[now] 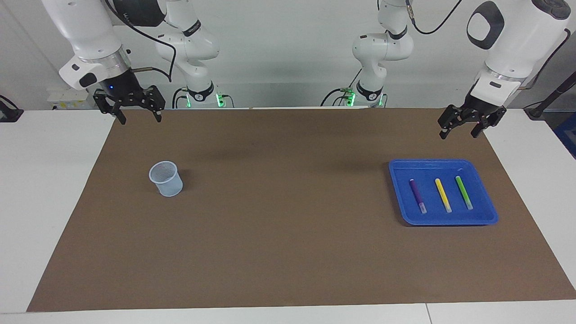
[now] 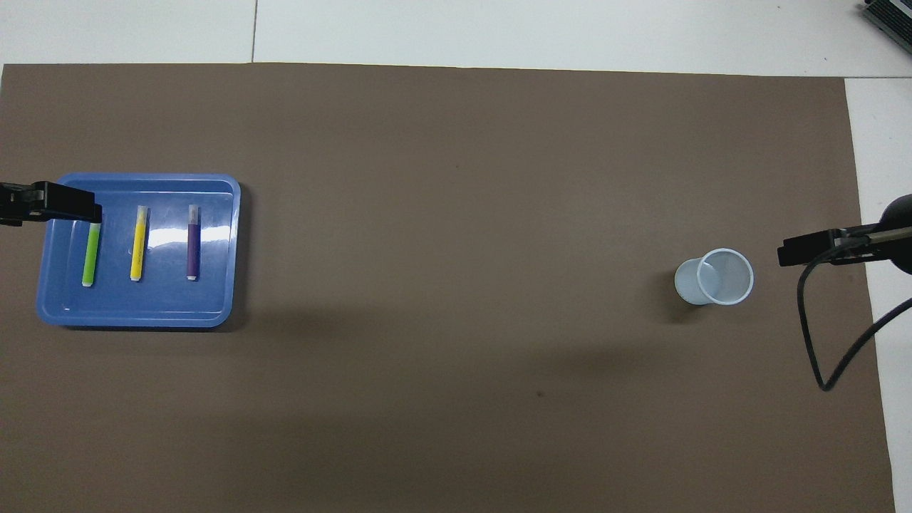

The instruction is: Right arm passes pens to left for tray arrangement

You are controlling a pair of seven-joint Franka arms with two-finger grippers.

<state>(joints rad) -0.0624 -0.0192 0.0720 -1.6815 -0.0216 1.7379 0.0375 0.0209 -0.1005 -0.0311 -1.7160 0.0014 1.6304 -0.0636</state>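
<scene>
**Three pens lie in a row in the blue tray, both grippers raised and empty**

Brown paper matting [image 1: 288,234] covers most of a white table [image 1: 49,189], with a pale wall and the two white arm bases along the top of the facing view.

At the right of the facing view sits a shallow, bright blue rectangular plastic tray [image 1: 483,219] with rounded corners and a raised rim. Three slim marker pens lie flat in it, side by side and apart from one another: a purple pen [image 1: 417,195], a yellow pen [image 1: 443,195] and a green pen [image 1: 463,192]. Their long axes run roughly parallel, from the robots' side toward the lower edge of the facing view, slanting slightly. Each has a pale whitish cap at the end farther from the robots. In the overhead view the same row appears at the left, green pen [image 2: 90,254] outermost.

A small translucent pale-blue plastic cup [image 1: 166,178] stands upright at the left of the facing view, well apart from the tray.

The left gripper [image 1: 464,131] hangs at the upper right with fingers spread, holding nothing. The right gripper [image 1: 139,117], wide and black, hangs at the upper left, also spread and empty.
</scene>
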